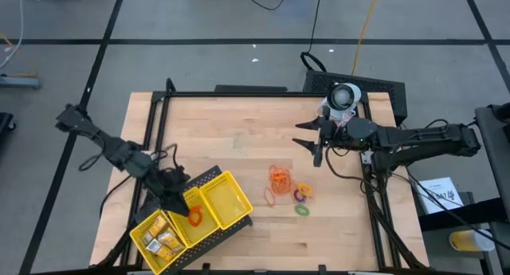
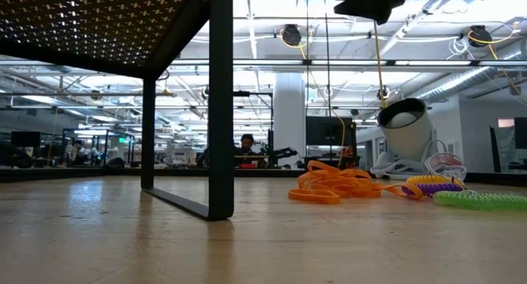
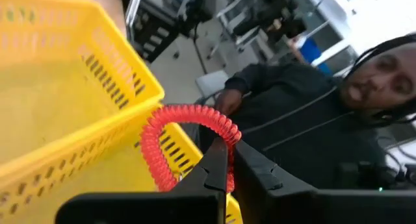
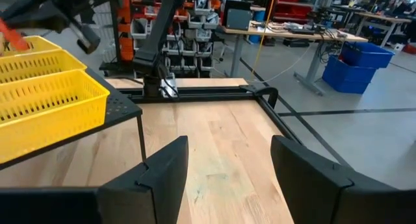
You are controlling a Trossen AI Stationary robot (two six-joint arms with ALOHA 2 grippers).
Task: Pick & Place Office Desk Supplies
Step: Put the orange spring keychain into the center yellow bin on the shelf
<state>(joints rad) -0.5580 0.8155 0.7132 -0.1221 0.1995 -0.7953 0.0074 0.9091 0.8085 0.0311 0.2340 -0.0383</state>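
Beside the yellow tray (image 1: 231,197), orange bands (image 1: 280,177) lie loose.

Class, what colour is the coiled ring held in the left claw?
Red: the coiled plastic ring, clearest in the left wrist view.

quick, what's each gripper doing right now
Left gripper: shut on the red coil ring, over the yellow tray.
Right gripper: open, holding nothing, above the table.
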